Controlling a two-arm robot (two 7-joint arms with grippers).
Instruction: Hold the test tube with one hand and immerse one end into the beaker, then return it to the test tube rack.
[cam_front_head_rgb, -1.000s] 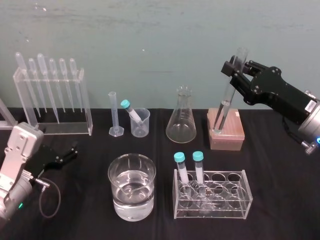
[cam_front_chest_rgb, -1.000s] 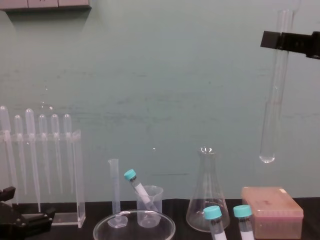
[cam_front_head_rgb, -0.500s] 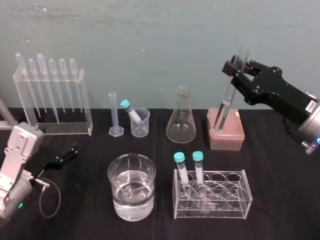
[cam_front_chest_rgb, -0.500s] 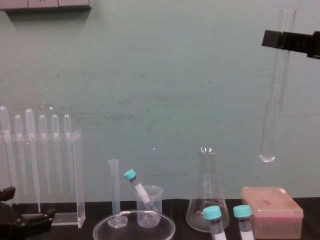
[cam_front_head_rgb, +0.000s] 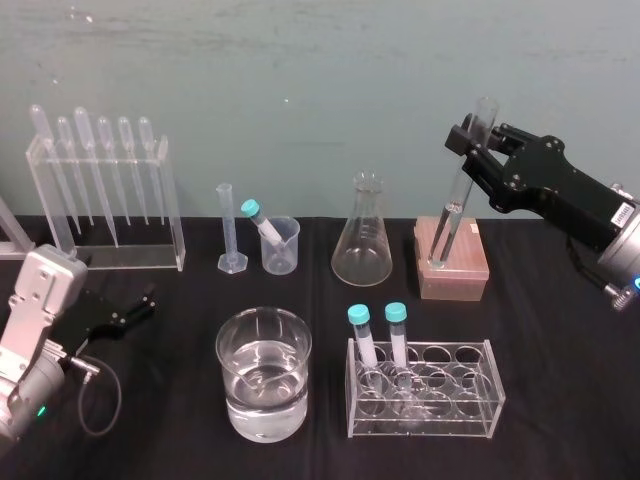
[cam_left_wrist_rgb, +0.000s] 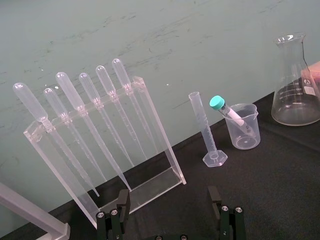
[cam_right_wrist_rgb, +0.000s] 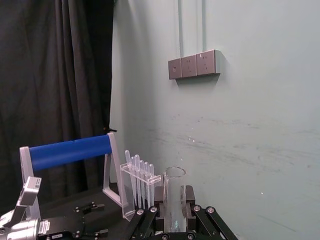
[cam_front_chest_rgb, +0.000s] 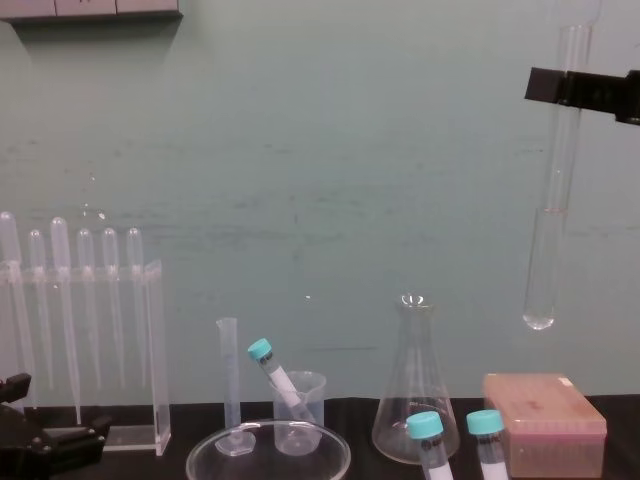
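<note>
Right gripper (cam_front_head_rgb: 470, 143) is up at right rear, jaws clamped on the test tube (cam_front_head_rgb: 458, 200) near its open top. The tube hangs almost upright, slightly tilted, its rounded end in the air above the pink block (cam_front_head_rgb: 455, 270), not touching. Beaker (cam_front_head_rgb: 263, 412) with clear liquid sits front-centre, well apart. Left gripper (cam_front_head_rgb: 135, 307) hovers above the table (cam_front_head_rgb: 560, 380) at left, jaws apart, empty.

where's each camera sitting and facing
Head view: high, looking down at the table; right end effector gripping the test tube, left end effector parked low.
Chest view: low, looking across the table; right end effector on the tube.
Left wrist view: facing the pipette rack; open fingers.
Right wrist view: facing the wall; fingers around the tube.
Head and chest share the flask.
</note>
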